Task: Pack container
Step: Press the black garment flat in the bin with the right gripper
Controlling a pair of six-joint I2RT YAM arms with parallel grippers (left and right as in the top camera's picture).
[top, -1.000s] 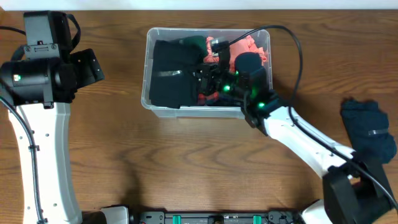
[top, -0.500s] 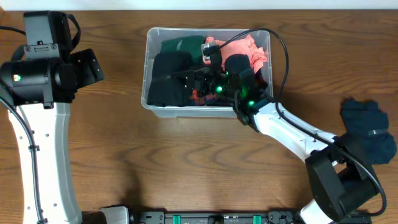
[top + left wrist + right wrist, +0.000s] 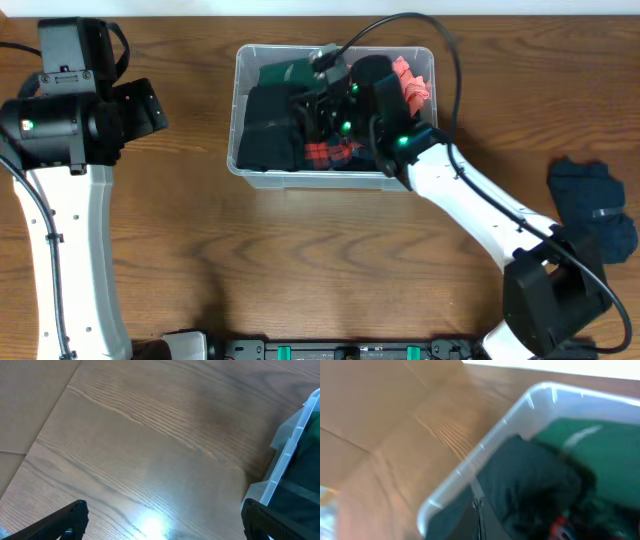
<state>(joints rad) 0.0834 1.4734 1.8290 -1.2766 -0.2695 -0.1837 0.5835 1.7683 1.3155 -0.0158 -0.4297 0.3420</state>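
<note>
The container is a clear plastic tub at the table's far middle. It holds a folded black garment, a green one, a red plaid piece and a coral cloth. My right gripper hovers over the tub's left half, jaws shut with nothing between them. In the right wrist view its shut fingertips sit above black cloth beside the container's rim. My left gripper stands open over bare wood, left of the container's corner.
A dark blue garment lies on the table at the far right, beside the right arm's base. The left arm stands at the table's left side. A black cable arcs over the tub's right end.
The right gripper stayed shut while moving toward the back left of the tub. The left arm has not moved.
</note>
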